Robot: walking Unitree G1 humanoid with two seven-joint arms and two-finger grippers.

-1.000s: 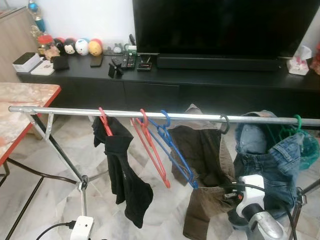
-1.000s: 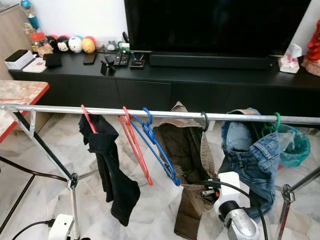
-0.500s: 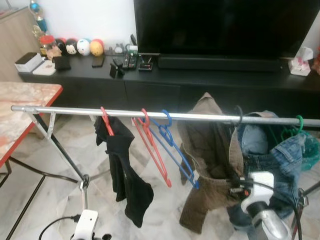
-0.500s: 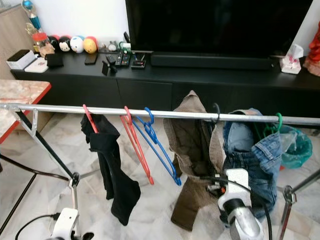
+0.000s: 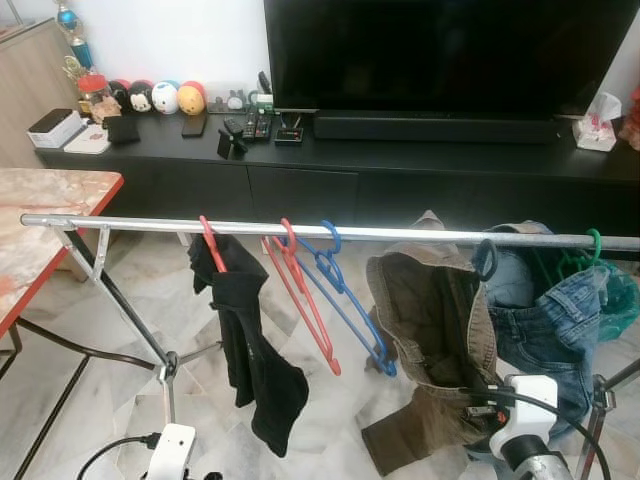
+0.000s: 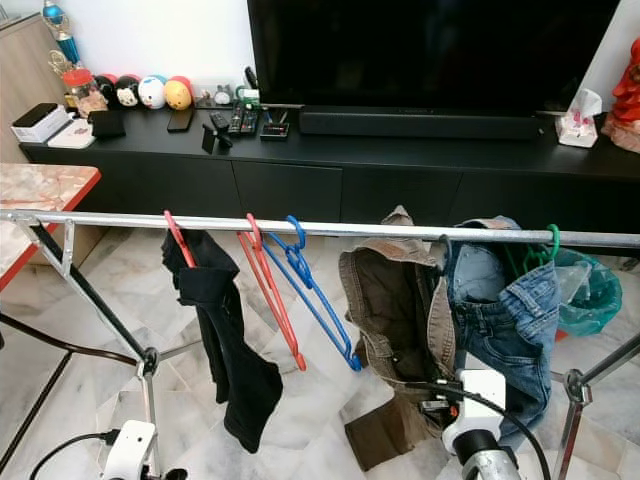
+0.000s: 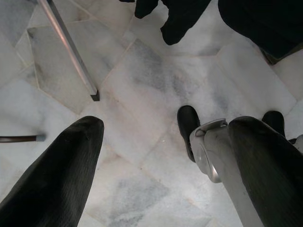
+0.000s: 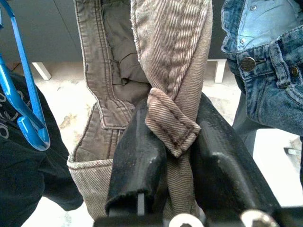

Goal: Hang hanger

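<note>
Brown corduroy trousers (image 5: 430,320) hang tilted on a dark hanger whose hook (image 5: 487,258) sits at the silver rail (image 5: 150,224), right beside the jeans (image 5: 550,315). I cannot tell whether the hook rests on the rail. My right gripper (image 8: 177,137) is shut on the trousers' waistband, with a belt loop bunched between its fingers (image 8: 137,161). Its wrist (image 5: 522,432) is low in front of the trousers. My left gripper (image 7: 161,165) hangs open over the marble floor, nothing between its fingers (image 7: 57,179).
Two red hangers (image 5: 300,300), a blue hanger (image 5: 350,305) and a black garment (image 5: 250,345) hang on the rail to the left. The jeans hang on a green hanger (image 5: 595,243). Behind stand a black TV cabinet (image 5: 300,160) and a TV (image 5: 440,50). A red-edged table (image 5: 40,215) is at the left.
The trousers and their hanger hook have shifted right along the rail towards the jeans, rose briefly, then dropped. My right gripper has stayed at about the same height with the waistband in it.
</note>
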